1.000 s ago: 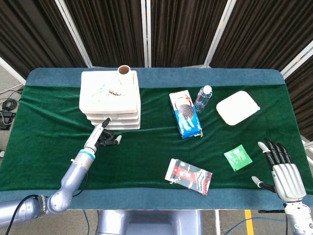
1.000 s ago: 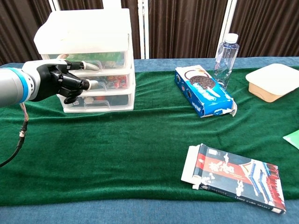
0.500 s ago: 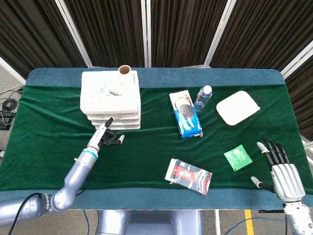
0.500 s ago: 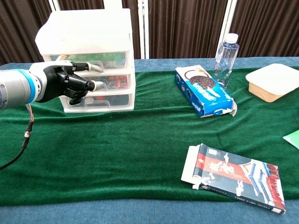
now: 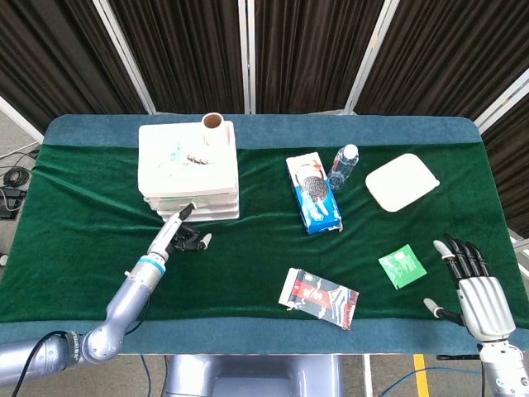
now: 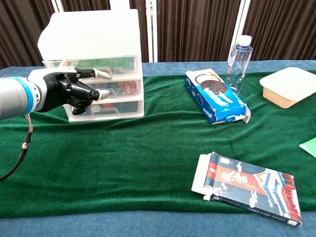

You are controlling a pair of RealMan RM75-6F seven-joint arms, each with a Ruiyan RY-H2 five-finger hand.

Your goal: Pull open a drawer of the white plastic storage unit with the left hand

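The white plastic storage unit [image 5: 188, 169] [image 6: 91, 34] stands at the back left of the green cloth, its three clear drawers facing me. My left hand [image 5: 183, 238] [image 6: 66, 94] is right in front of it. One finger stretches to the top drawer's handle [image 6: 101, 74] and hooks it, while the other fingers are curled in by the middle drawer. The top drawer stands slightly out from the frame. My right hand [image 5: 478, 291] hovers near the table's front right corner, fingers spread, holding nothing.
A blue cookie box [image 5: 314, 194] [image 6: 215, 96] and a water bottle [image 5: 344, 165] [image 6: 238, 55] stand mid-table. A white lidded container [image 5: 402, 181] is back right, a green packet [image 5: 402, 266] front right, a flat printed box [image 5: 319, 298] [image 6: 247, 187] front centre. A cardboard tube [image 5: 212, 121] tops the unit.
My left hand has drawn back toward me and slightly right, staying at the drawer fronts. The storage unit has shifted a little the same way. The right hand has barely moved.
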